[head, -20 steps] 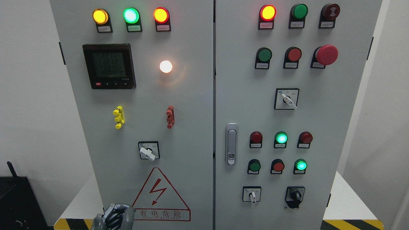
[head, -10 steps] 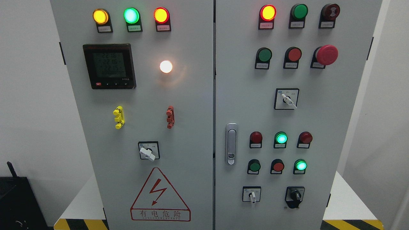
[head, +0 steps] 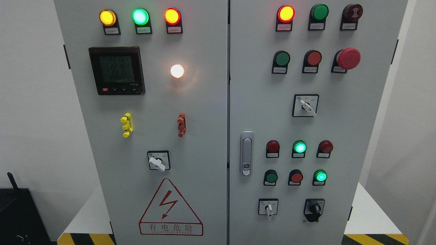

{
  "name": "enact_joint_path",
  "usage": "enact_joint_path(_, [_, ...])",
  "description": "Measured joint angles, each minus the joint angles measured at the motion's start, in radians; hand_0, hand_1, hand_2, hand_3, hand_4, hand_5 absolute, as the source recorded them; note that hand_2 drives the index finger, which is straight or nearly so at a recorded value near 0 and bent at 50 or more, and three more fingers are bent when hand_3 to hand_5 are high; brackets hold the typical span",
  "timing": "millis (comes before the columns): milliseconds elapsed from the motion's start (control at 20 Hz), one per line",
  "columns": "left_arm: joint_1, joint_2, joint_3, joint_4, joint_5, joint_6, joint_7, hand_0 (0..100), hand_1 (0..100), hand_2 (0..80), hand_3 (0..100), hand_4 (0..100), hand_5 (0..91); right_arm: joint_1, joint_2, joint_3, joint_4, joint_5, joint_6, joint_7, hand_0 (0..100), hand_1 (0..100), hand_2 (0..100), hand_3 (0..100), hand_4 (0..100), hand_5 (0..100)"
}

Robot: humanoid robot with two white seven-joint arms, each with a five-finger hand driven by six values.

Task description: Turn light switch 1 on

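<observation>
A grey control cabinet fills the head view, with a left door point(head: 190, 143) and a right door point(head: 344, 136). On the left door a white rotary switch point(head: 157, 162) sits in a black-framed square, its handle pointing down and to the right. Above it a round white lamp point(head: 177, 70) glows. Neither of my hands shows in this view.
The left door also carries yellow, green and red lit lamps point(head: 140, 16), a digital meter point(head: 117, 70), a yellow handle point(head: 126, 125), a red handle point(head: 182, 125) and a warning triangle point(head: 170, 207). The right door has push buttons, a red mushroom button point(head: 348, 58), other rotary switches and a door latch point(head: 246, 153).
One second ago my left hand showed at the bottom edge left of the warning triangle. It dropped out of view half a second ago. The meter digits changed slightly.
</observation>
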Motion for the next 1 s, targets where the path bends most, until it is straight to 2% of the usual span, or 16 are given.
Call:
enact_joint_path(150, [-0.044, 0.008, -0.001, 0.198, 0.002, 0.030, -0.033, 15, 14, 0.0, 0, 0, 0.0, 0.000, 0.000, 0.000, 0.000, 0.000, 0.000, 0.000, 0, 0, 0, 0, 0, 0])
enact_joint_path(501, [-0.099, 0.021, -0.051, 0.517, 0.003, 0.275, -0.051, 19, 7, 0.0, 0, 0, 0.0, 0.000, 0.000, 0.000, 0.000, 0.000, 0.000, 0.000, 0, 0, 0, 0, 0, 0])
enact_joint_path(802, [-0.141, 0.019, -0.101, 0.668, 0.003, 0.350, 0.009, 21, 2, 0.0, 0, 0, 0.0, 0.000, 0.000, 0.000, 0.000, 0.000, 0.000, 0.000, 0, 0, 0, 0, 0, 0])
enact_joint_path(1002, [-0.171, 0.004, -0.122, 0.734, 0.004, 0.360, 0.017, 22, 0, 0.0, 0, 0, 0.0, 0.000, 0.000, 0.000, 0.000, 0.000, 0.000, 0.000, 0, 0, 0, 0, 0, 0])
